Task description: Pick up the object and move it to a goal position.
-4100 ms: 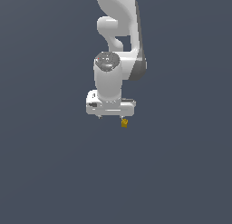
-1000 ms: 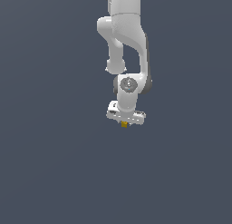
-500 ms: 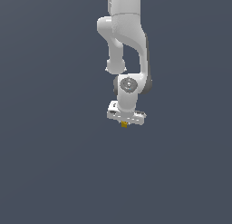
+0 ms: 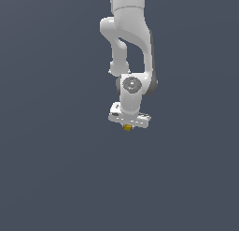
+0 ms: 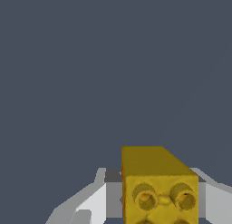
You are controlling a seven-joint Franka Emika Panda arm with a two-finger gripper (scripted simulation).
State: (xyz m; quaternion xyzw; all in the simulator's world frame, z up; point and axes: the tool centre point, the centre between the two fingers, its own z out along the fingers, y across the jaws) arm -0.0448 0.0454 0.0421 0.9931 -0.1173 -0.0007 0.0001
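The object is a tiny mustard-yellow block [image 4: 127, 127] that peeks out just under the white gripper [image 4: 127, 126] in the exterior view. In the wrist view the block [image 5: 156, 184] fills the space between the two grey-white fingers [image 5: 88, 205], with round stud-like marks on the face toward the camera. The fingers stand against both sides of the block, so the gripper is shut on it. The white arm [image 4: 130, 47] hangs down from the top of the exterior view with the wrist pointing down.
A plain dark grey-blue surface [image 4: 56, 169] fills the background in both views. No other objects, containers or goal marker show.
Over the last second the arm and block stay in about the same place. Compared with four seconds ago, the arm has shifted its pose and the block now sits centred under the gripper.
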